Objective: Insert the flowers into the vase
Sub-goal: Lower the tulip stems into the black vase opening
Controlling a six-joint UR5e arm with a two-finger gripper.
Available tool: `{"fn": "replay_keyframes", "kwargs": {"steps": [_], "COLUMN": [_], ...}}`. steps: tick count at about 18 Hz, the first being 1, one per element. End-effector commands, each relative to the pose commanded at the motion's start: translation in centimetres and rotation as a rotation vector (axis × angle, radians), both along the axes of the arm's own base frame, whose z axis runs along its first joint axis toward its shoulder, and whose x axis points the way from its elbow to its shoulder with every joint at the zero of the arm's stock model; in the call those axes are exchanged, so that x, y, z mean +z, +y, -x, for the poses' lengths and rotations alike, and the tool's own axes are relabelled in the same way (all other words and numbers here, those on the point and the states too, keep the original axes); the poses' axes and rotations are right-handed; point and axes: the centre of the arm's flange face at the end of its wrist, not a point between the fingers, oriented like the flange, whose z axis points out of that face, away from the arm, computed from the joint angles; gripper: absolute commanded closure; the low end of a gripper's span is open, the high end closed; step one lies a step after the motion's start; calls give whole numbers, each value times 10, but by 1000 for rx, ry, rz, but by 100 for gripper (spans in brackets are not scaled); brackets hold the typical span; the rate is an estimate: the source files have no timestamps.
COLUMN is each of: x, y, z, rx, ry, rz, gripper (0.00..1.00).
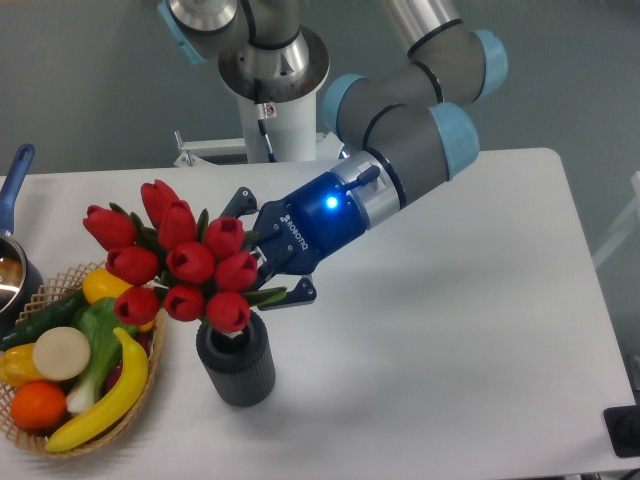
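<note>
Tulips fill the left-centre of the fixed camera's view: the flowers (175, 265), a tight red bunch with green leaves, hang tilted over toward the left, their heads spreading out above the basket's edge while the stem end points down and right toward the vase (236, 358). The gripper (268, 270) holds them from the right side, its jaws clenched around the stems just under the heads; gripping high like this leaves the stem tips free to go in first. The lowest bud sits right over the vase's mouth, hiding most of the opening, so I cannot tell whether any stem has entered yet. The slant of the bunch looks like the arm's way of steering the stems toward the hole, since the heads are wider than the vase and could never pass.

The vase stands upright on the white table (450, 340), dark and ribbed, just beside the wicker basket (150, 345) of toy fruit and vegetables. A pot (12, 250) with a blue handle peeks in at the far left edge. To my eye, the bunch needs righting and lowering before release, or it may tip the vase.
</note>
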Motion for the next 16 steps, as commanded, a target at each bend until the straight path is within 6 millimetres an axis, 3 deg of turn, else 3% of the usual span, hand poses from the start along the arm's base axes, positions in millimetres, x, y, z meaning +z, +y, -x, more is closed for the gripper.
{"fn": "replay_keyframes", "kwargs": {"steps": [11,16], "x": [-21,-51], "y": [-1,-10], "z": [2,-4], "rx": [2,3], "ry": [-24,-9], "rz": [17,9], "gripper": [60,60]}}
